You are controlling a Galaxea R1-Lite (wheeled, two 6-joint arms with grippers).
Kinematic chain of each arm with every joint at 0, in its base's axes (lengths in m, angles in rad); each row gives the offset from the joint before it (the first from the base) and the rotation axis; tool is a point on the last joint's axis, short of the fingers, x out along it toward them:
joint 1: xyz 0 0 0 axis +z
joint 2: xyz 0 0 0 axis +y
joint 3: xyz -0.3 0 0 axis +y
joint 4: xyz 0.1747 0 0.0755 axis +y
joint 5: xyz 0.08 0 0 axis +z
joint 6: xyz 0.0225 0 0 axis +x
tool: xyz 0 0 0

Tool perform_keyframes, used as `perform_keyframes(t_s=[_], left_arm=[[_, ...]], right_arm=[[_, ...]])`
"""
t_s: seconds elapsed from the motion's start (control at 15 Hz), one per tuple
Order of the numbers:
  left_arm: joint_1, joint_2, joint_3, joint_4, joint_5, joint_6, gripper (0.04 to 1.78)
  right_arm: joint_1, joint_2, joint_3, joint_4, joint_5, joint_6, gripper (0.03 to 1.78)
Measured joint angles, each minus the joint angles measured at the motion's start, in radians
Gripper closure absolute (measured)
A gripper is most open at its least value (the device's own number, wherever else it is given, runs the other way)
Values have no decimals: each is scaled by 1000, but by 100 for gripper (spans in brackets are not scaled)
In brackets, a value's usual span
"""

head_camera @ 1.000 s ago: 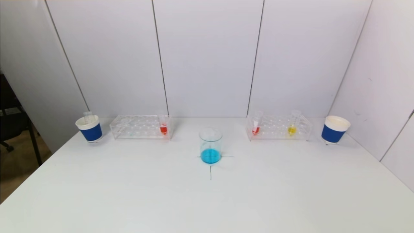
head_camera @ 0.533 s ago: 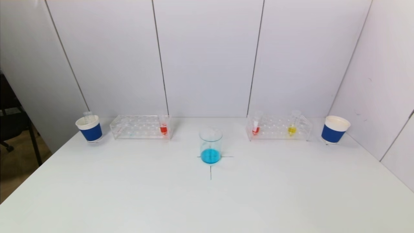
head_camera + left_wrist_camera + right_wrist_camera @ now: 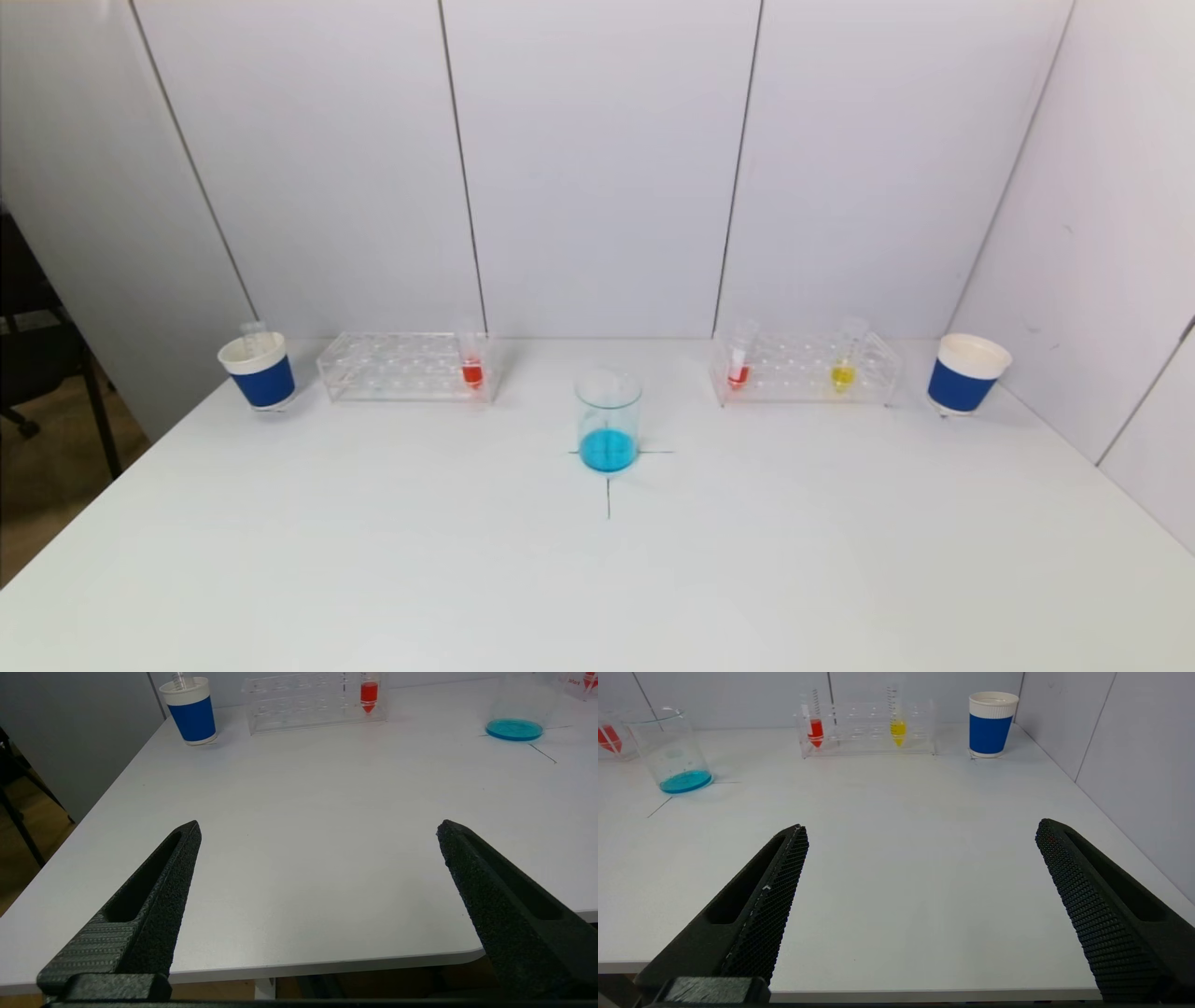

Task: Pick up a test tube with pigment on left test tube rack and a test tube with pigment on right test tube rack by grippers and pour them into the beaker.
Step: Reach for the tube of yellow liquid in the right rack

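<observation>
A glass beaker with blue liquid stands at the table's centre on a cross mark. The clear left rack holds one tube with red pigment at its right end. The clear right rack holds a red tube and a yellow tube. Neither gripper shows in the head view. My left gripper is open and empty over the near table edge, far from the red tube. My right gripper is open and empty over the near edge, far from the yellow tube.
A blue-and-white paper cup with an empty tube in it stands left of the left rack. Another such cup stands right of the right rack. White wall panels close the back and right side. A dark chair stands off the table's left.
</observation>
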Motion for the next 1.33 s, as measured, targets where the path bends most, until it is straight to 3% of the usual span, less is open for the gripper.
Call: perform_keyframes(t_s=[1.33], left_arm=[[0,0,0,0,1,-1,6]], right_arm=[[1,0,-26,-5,9,-23,4]])
